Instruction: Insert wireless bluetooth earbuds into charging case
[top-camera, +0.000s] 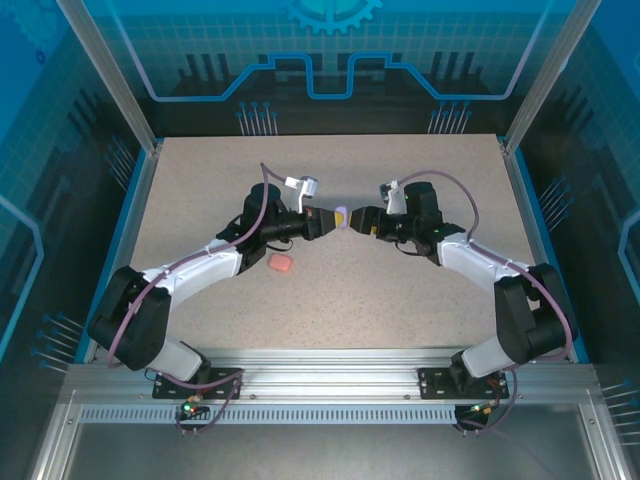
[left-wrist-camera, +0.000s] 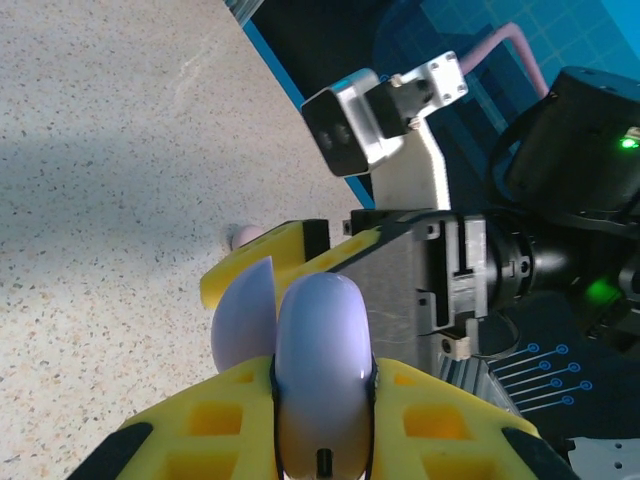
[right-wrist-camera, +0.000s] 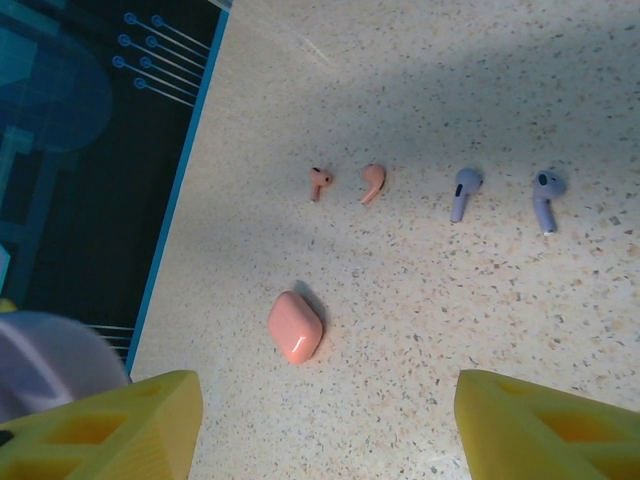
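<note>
left claw: clamped on lilac case, held up over mid worktop; case lid swung open to one side.
right claw: fingers apart, nothing betw. them; tip-to-tip w/ left claw, one finger just beside the lid.
pink case: closed, lying on worktop near left arm.
pink-orange earbuds, 2 pcs: loose on worktop, side by side.
purple earbuds, 2 pcs: same row, next to pink-orange pair, not touching.
</note>
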